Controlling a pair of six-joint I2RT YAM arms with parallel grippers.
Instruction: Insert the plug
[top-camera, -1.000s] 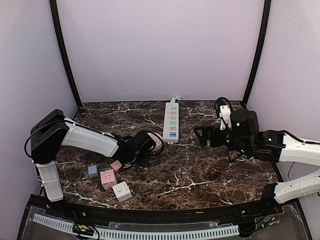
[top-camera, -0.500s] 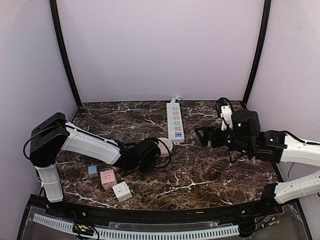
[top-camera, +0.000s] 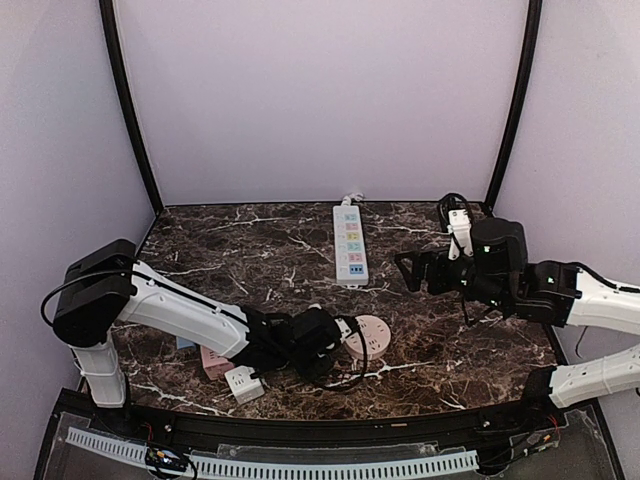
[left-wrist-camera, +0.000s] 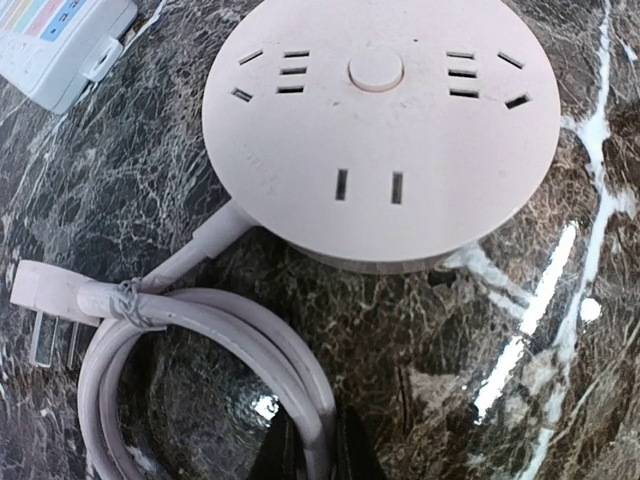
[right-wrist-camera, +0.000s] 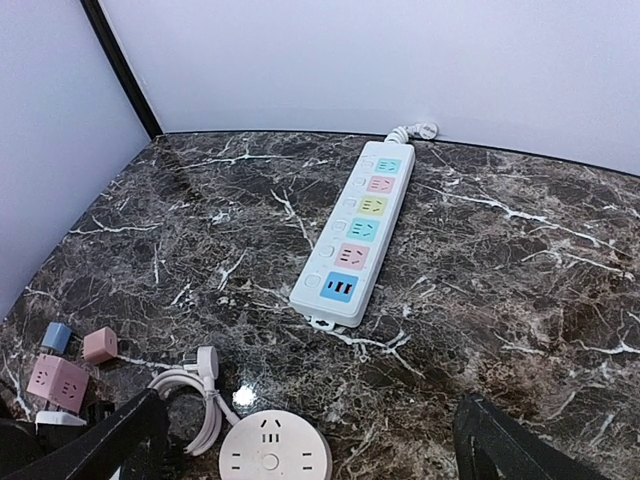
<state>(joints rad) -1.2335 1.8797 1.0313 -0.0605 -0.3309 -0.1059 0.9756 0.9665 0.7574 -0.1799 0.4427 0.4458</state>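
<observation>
A round pale-pink socket hub (top-camera: 368, 335) lies on the marble table, right of centre front. It also shows in the left wrist view (left-wrist-camera: 380, 120) and the right wrist view (right-wrist-camera: 274, 460). Its coiled cord (left-wrist-camera: 200, 340) ends in a white plug (left-wrist-camera: 45, 300), which lies flat left of the hub (right-wrist-camera: 205, 362). My left gripper (top-camera: 335, 350) is shut on the cord coil, its fingertips (left-wrist-camera: 352, 455) pinching the cable. A white power strip (top-camera: 349, 243) with coloured sockets lies at the back centre (right-wrist-camera: 360, 230). My right gripper (top-camera: 410, 270) is open and empty, hovering right of the strip (right-wrist-camera: 310, 402).
A pink cube (top-camera: 213, 360), a white cube (top-camera: 243, 383) and a small blue cube (top-camera: 185, 341) sit at the front left under my left arm. A white piece with black cable (top-camera: 455, 215) is part of my right arm, at its wrist. Black frame posts flank the table.
My left gripper has dragged the round hub and its cord to the right and toward the front, away from the power strip. The right arm has barely moved.
</observation>
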